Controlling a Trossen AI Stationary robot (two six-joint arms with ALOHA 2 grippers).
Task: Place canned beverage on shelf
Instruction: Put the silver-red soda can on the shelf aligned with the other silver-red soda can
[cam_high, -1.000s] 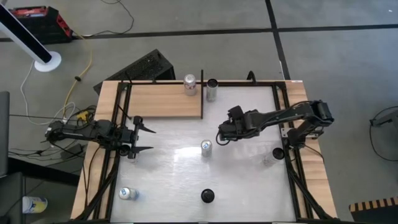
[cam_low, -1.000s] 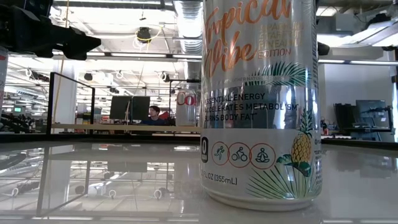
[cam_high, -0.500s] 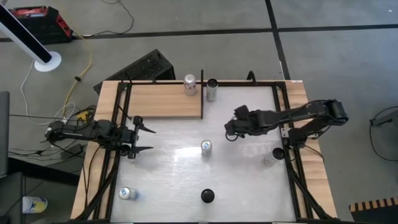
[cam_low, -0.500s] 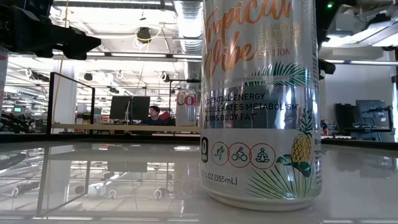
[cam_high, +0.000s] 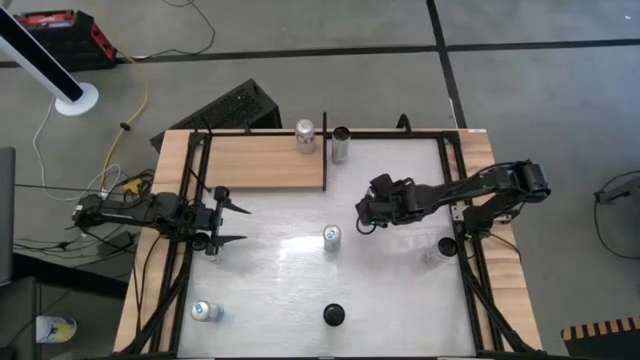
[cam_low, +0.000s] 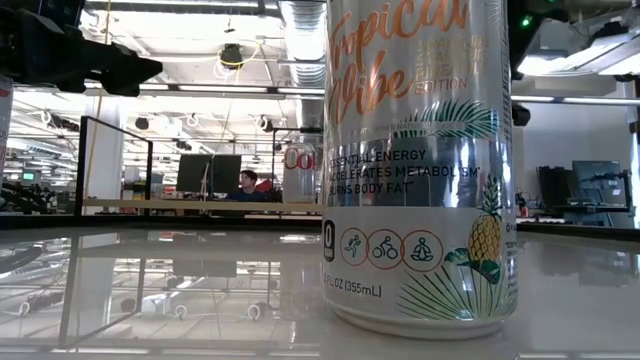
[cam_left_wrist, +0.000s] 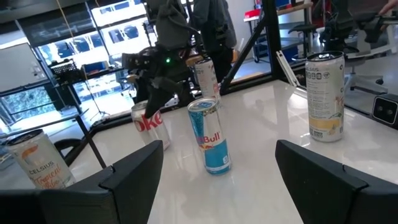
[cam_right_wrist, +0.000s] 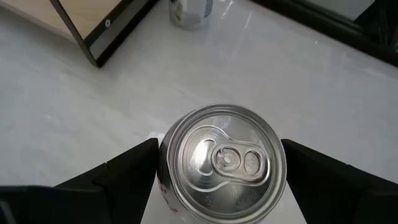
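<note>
Between the earlier high views and this one, my right gripper (cam_high: 365, 213) swung out toward its own base and then came part of the way back, ending just outboard of where it had started. My left gripper (cam_high: 228, 225) did not move and waited with its fingers spread apart at its own edge of the glossy white tabletop (cam_high: 290, 290).

The right wrist view showed a silver-topped beverage can (cam_right_wrist: 222, 162) with a white-and-red side directly below the right gripper. The dark fingers (cam_right_wrist: 124, 177) lay open at its two opposite sides. I judged this not yet to be a closed grasp on the can. In the high view the can was hidden under the gripper. I could not tell whether its base rested on the tabletop or hung just clear of it.

The flat light-brown wood-grain shelf board (cam_high: 260, 160), edged by thin black bars, lay ahead of the right gripper and off to its left, near but apart. One pale can (cam_high: 305, 135) already stood on the board's far edge, and a tall silver can (cam_high: 341, 143) stood just beyond the board's side bar. A slim blue-and-silver can (cam_high: 332, 236) stood just beside the gripper on the side away from the shelf.

The short out-and-back motion gained no ground toward the shelf. I therefore judged the task to be at the grasp stage, with the carry over the black bar and the setting-down not yet done.
</note>
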